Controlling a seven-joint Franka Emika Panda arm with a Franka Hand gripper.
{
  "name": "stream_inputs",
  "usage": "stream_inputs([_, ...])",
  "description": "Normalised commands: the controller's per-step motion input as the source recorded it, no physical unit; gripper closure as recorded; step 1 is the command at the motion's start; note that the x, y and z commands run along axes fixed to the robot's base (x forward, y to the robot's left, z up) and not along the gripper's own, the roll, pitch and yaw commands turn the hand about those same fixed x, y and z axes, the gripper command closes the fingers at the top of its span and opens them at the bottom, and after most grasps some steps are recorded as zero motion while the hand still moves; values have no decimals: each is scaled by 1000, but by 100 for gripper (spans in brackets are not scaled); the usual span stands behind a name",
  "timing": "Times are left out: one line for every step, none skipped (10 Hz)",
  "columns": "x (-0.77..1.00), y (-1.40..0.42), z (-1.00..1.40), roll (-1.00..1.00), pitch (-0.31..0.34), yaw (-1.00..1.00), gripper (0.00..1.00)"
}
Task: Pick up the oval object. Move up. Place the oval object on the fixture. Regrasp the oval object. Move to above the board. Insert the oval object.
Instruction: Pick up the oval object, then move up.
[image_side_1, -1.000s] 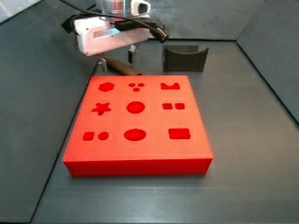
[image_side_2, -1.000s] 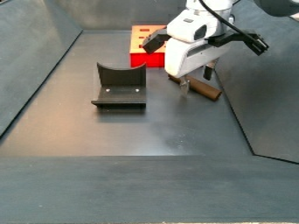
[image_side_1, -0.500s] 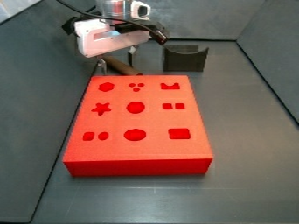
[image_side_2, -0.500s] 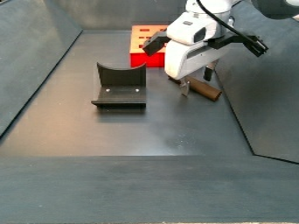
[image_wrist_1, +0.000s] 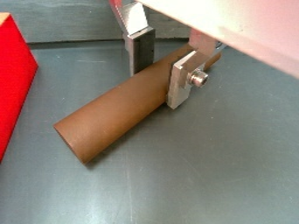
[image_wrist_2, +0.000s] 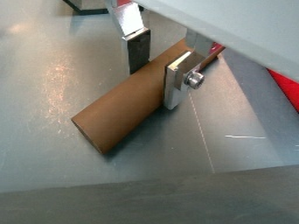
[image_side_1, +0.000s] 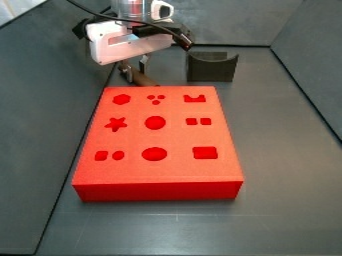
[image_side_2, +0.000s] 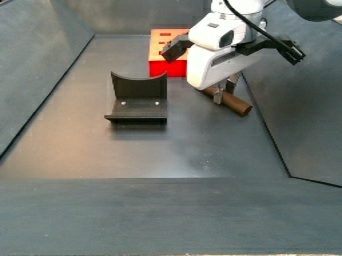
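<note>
The gripper (image_wrist_1: 162, 63) is down at floor level behind the board, its two silver fingers straddling the oval object (image_wrist_1: 122, 114) near its middle. In both wrist views the plates sit on either side of the brown peg, at or very near its flanks; whether the dark pads already press on it cannot be told, so the hold is best called narrow about the peg, not proven. The oval object (image_wrist_2: 132, 105) lies flat on the grey floor, its two ends jutting out beyond the fingers.

Judged risks: though the fingers sit near the middle, a free end may droop or swivel between the pads when lifted. A rounded flank may also roll out if the pads close unevenly.

In a side view the gripper (image_side_2: 221, 93) stands just beside the board (image_side_2: 167, 62), with the peg (image_side_2: 235, 103) below it. The fixture (image_side_2: 135, 100) stands apart on the floor, its curved notch empty. From the opposite side, the fixture (image_side_1: 211, 67) is behind the board (image_side_1: 158, 140), whose shaped holes, including the oval ones, all hold nothing.
</note>
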Motion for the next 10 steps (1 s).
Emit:
stream_inputs([0, 0, 0, 0, 0, 0, 100])
stream_inputs([0, 0, 0, 0, 0, 0, 100])
stream_inputs([0, 0, 0, 0, 0, 0, 100])
stream_inputs([0, 0, 0, 0, 0, 0, 100])
stream_inputs([0, 0, 0, 0, 0, 0, 100])
stream_inputs([0, 0, 0, 0, 0, 0, 100])
stream_inputs([0, 0, 0, 0, 0, 0, 100])
stream_inputs([0, 0, 0, 0, 0, 0, 100])
stream_inputs([0, 0, 833, 0, 0, 0, 100])
stream_inputs([-32, 25, 820, 3, 14, -1, 100])
